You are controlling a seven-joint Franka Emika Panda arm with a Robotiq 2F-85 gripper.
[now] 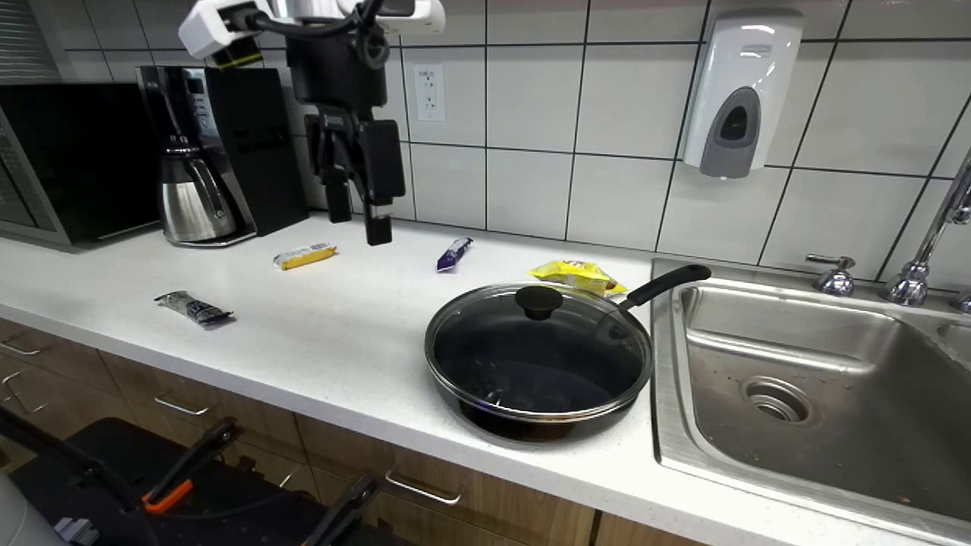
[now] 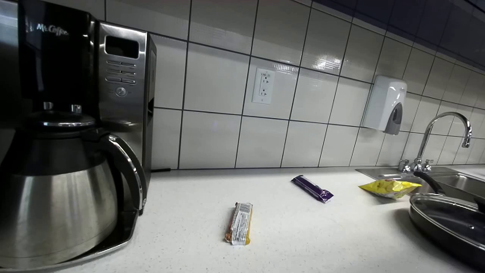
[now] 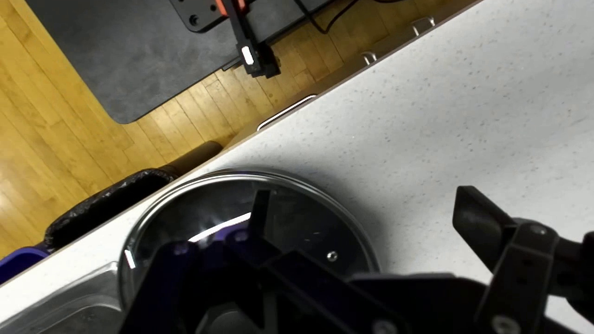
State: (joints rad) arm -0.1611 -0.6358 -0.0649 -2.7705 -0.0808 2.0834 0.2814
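Wrist view, claw point(image 3: 364, 204) spread wide, lidded pan point(image 3: 301, 222) below, partly hidden behind it

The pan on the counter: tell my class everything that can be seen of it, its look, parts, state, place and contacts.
The pan is round, dark and shiny, standing upright on the white counter beside the sink. A see-through lid, apparently glass, covers it, with a metal rim, black knob and small metal-ringed vent. Its black handle rises towards the tiled wall. A yellow bag lies close behind; contact between them cannot be told. The fingers do not touch it. Reflections hide whether anything is inside.
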